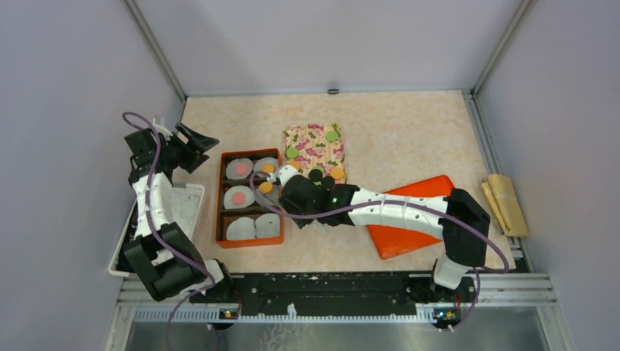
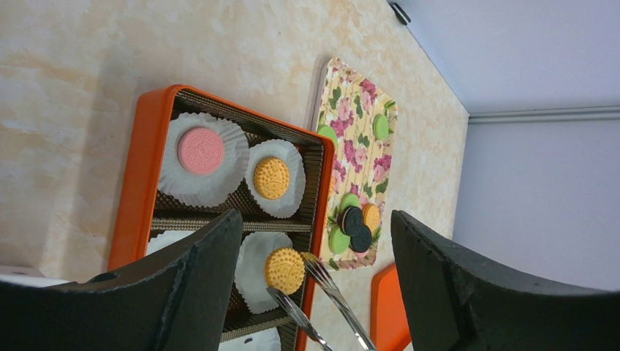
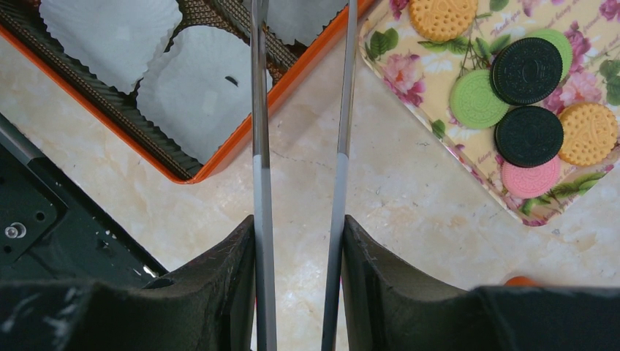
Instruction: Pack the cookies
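Observation:
My right gripper is shut on metal tongs. The tong tips sit on either side of an orange cookie over a white liner in the orange box. Whether the cookie rests in the liner I cannot tell. The box also holds two pink cookies and an orange one. More cookies lie on the floral tray: black, green, pink, orange. My left gripper is open and empty, left of the box.
An orange lid lies under my right arm. A white basket stands at the left edge. A brown bundle lies at the right edge. Two empty liners fill the box's near row.

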